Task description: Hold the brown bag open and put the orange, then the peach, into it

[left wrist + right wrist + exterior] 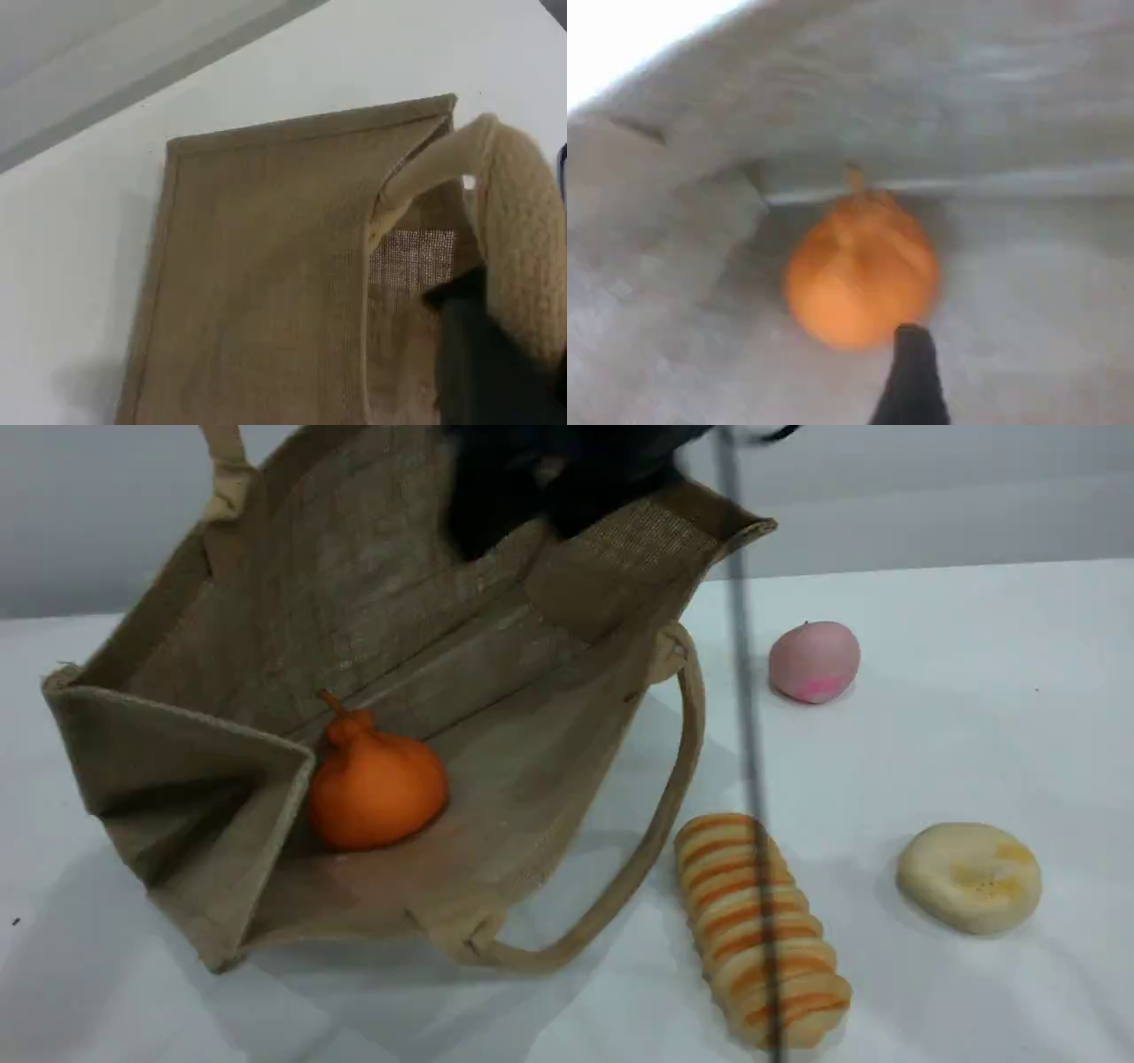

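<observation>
Left gripper (496,354) closed on the brown bag's (372,602) handle (518,239). Right gripper (912,372) jaws apart w/ nothing held, orange (859,266) well below its fingertip, inside bag; peach (813,661) well clear

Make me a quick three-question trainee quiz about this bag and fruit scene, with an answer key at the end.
1. True or false: the orange lies inside the brown bag.
2. Which sits nearest the peach? A striped loaf; B cream disc; C bag handle.
3. Fill in: the left gripper is clamped at the bag's ____.

Key: 1 true. 2 C. 3 handle.
</observation>
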You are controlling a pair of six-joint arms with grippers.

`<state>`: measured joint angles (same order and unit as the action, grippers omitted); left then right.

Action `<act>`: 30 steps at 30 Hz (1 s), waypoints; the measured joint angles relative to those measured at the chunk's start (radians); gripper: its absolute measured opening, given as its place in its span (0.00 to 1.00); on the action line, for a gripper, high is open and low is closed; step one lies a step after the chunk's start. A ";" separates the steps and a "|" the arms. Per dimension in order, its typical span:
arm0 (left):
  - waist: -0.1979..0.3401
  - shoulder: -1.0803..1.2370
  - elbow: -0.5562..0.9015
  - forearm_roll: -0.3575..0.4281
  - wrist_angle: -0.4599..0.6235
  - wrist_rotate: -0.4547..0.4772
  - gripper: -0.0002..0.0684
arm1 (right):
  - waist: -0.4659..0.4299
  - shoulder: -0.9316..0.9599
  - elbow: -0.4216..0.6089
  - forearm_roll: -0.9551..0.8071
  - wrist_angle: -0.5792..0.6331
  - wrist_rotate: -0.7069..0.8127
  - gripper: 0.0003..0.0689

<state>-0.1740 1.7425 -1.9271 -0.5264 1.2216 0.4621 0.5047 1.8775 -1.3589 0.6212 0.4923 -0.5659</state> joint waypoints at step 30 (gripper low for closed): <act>0.000 0.000 0.000 0.003 -0.001 0.000 0.11 | -0.384 0.348 0.044 -0.007 -0.528 -0.040 0.72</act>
<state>-0.1740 1.7425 -1.9271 -0.5237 1.2207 0.4616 0.1204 2.2258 -1.3146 0.6138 -0.0356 -0.6061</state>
